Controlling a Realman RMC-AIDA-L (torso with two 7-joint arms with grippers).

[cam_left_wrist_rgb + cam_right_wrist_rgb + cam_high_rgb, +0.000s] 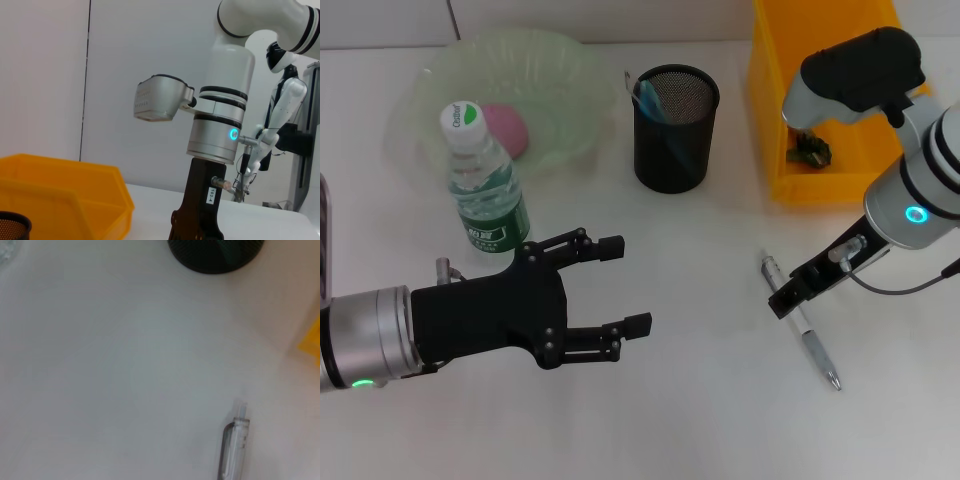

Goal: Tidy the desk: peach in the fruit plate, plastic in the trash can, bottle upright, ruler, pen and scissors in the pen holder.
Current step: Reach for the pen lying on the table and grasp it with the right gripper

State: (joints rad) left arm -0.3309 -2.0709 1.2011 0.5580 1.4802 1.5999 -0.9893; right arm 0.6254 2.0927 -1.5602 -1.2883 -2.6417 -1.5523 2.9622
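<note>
Your right gripper sits low over the pen lying on the desk, beside the yellow bin; you cannot tell its finger spread. Your left gripper hovers spread and empty near the upright bottle.

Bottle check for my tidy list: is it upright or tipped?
Upright: the bottle stands on its base beside the fruit plate, white cap on top.
</note>
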